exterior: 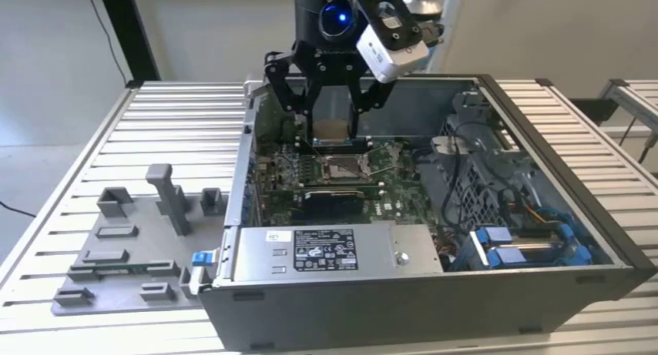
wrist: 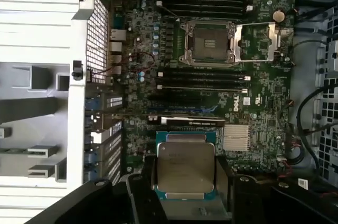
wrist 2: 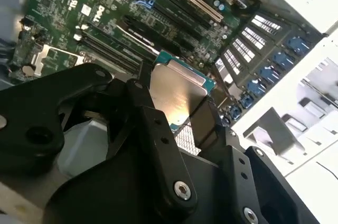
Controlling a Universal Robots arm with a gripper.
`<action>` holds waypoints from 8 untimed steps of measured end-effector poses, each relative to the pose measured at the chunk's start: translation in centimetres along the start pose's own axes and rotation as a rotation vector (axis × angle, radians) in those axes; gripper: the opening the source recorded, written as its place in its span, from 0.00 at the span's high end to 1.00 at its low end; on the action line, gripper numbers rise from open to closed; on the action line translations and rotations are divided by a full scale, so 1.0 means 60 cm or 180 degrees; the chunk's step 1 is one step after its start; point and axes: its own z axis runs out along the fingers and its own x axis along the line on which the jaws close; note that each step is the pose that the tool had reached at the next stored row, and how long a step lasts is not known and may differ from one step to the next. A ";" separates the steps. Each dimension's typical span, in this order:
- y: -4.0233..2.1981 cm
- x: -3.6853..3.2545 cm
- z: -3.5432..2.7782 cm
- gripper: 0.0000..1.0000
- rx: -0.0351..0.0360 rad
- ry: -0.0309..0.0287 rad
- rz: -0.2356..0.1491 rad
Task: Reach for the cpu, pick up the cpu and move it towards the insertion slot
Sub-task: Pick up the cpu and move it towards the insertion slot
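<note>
Pincer (wrist: 182,182) is clamping the cpu (wrist: 186,170) by opposite edges above the motherboard (wrist: 253,108); light, rigid, fragile underneath

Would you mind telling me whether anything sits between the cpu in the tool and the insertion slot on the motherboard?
Yes, as seen from above. The tool holds the cpu above the board, and the insertion slot lies open with its frame flipped aside. In the first wrist view, an upright graphics card and memory slots lie between them.
</note>
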 end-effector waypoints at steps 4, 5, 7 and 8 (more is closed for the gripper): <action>0.000 -0.018 0.000 1.00 0.0000 0.0000 0.0000; 0.000 -0.021 0.000 1.00 0.0000 0.0000 0.0000; 0.000 -0.027 0.000 1.00 0.0000 0.0000 0.0000; 0.000 -0.030 0.001 1.00 0.0000 0.0000 0.0000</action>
